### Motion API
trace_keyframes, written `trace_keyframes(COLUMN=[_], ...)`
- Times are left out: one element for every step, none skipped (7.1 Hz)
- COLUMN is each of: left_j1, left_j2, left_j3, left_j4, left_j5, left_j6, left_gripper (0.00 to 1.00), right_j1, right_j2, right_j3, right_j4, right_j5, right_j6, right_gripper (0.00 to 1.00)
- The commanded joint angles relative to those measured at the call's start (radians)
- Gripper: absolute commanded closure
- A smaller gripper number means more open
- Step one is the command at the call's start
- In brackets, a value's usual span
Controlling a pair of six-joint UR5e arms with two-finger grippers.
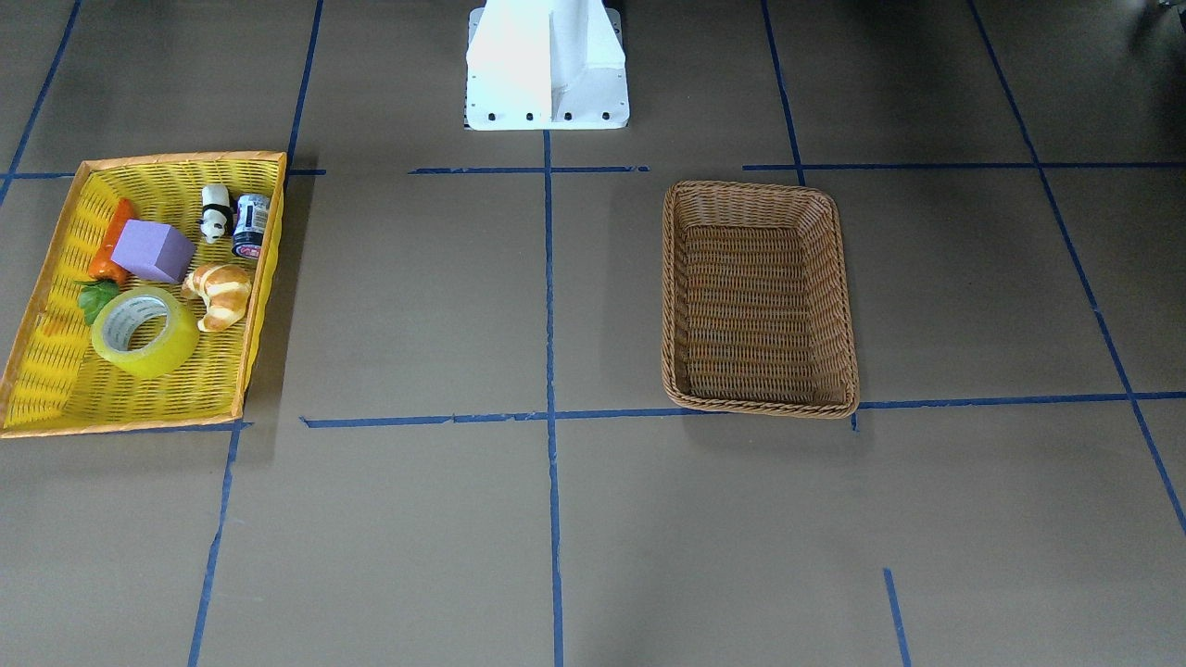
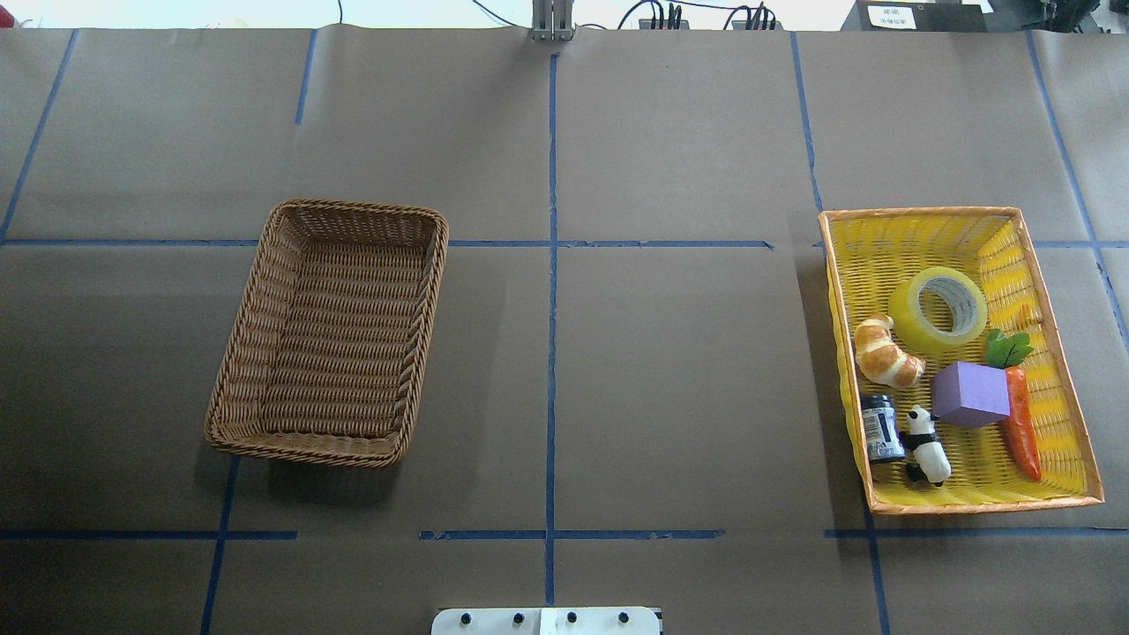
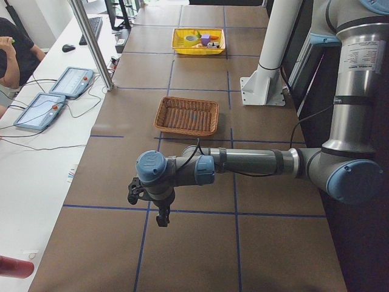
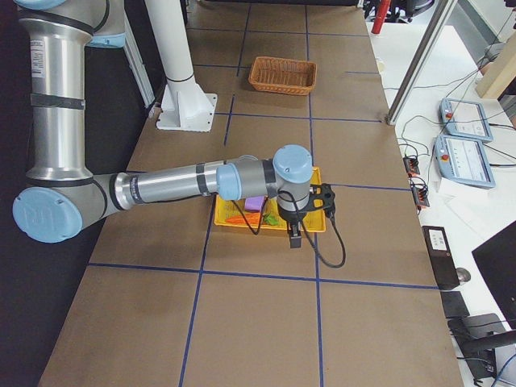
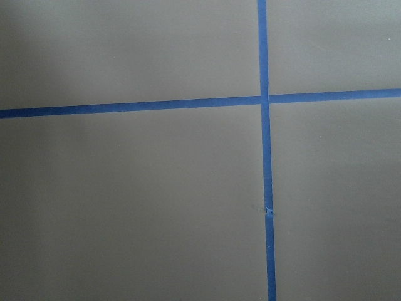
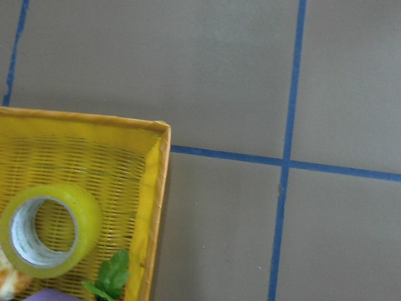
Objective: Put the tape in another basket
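**Tape lies in the yellow tray, both arms hang above the table**

The tape (image 2: 910, 316) lies with its hole upward in the yellow tray (image 2: 922, 212), just beside a croissant (image 2: 885, 353) and near a purple block (image 2: 970, 394). The brown basket (image 2: 357, 208) stands well apart, on the robot's left half of the table (image 2: 670, 370). The right gripper (image 4: 296, 239) hangs over the tray's outer edge. The left gripper (image 3: 161, 218) hangs over bare table, away from the basket. Both show only in the side views, so I cannot tell how wide their fingers stand.
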Motion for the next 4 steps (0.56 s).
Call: trace_keyframes(left_j1=[0.000,0.000,0.000,0.000], left_j2=[0.003,0.003,0.001,0.003], left_j3=[-0.017,-0.020,-0.022,-0.025], left_j4=[0.000,0.000,0.000,0.000], left_j5=[0.000,0.000,0.000,-0.002], left_j6=[-0.002,-0.002,-0.002,-0.002], left_gripper=[0.00,0.00,0.00,0.00], right_j1=[-0.139,-0.177,-0.229,-0.301], right_j2=[0.065,0.073,0.073,0.073], right_j3=[0.004,0.007,0.004,0.000], right_j4=[0.005,0.051,0.112,0.167], right_j5=[-0.013,-0.016,-0.049,-0.113], right_j6=[0.147,0.241,0.301,0.394], right_gripper=[0.00,0.00,0.00,0.00])
